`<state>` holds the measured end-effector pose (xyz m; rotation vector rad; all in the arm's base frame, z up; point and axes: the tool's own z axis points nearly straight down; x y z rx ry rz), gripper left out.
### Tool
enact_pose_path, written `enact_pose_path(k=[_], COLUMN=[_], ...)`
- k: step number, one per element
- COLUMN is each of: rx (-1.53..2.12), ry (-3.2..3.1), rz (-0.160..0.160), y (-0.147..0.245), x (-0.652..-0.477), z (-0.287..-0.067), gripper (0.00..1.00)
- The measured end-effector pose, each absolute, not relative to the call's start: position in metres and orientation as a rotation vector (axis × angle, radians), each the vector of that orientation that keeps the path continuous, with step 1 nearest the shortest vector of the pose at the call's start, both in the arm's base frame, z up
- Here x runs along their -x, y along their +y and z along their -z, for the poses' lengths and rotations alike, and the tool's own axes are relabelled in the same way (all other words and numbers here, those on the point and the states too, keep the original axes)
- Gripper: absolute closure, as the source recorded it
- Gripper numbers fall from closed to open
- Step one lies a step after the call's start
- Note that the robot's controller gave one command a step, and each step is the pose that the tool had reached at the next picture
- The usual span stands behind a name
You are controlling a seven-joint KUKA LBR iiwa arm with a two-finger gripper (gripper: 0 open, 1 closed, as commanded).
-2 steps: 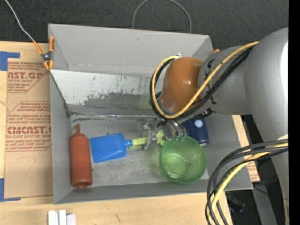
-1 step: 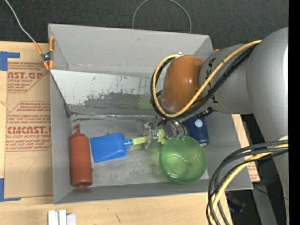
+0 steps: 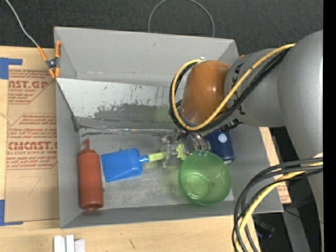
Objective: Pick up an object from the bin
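Though its opening can't be told, end effector point(image 3: 177, 150) hangs between blue scoop point(image 3: 121, 165) and green cup point(image 3: 205, 178); may jostle cup.

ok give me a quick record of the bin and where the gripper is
bin: grey metal bin
left: red plastic squeeze bottle, lying along the left wall
middle: blue plastic scoop with yellow-green handle
front right: translucent green plastic cup
right: dark blue can, partly under the arm
gripper: low at the scoop's handle end, beside the cup
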<state>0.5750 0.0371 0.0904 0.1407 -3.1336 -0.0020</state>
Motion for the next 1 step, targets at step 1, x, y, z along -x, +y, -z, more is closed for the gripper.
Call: enact_pose_path(k=[1], rx=[-0.141], ry=[-3.132], rz=[0.002], y=[0.0371], x=[-0.5746], z=[-0.0957], gripper=[1.0])
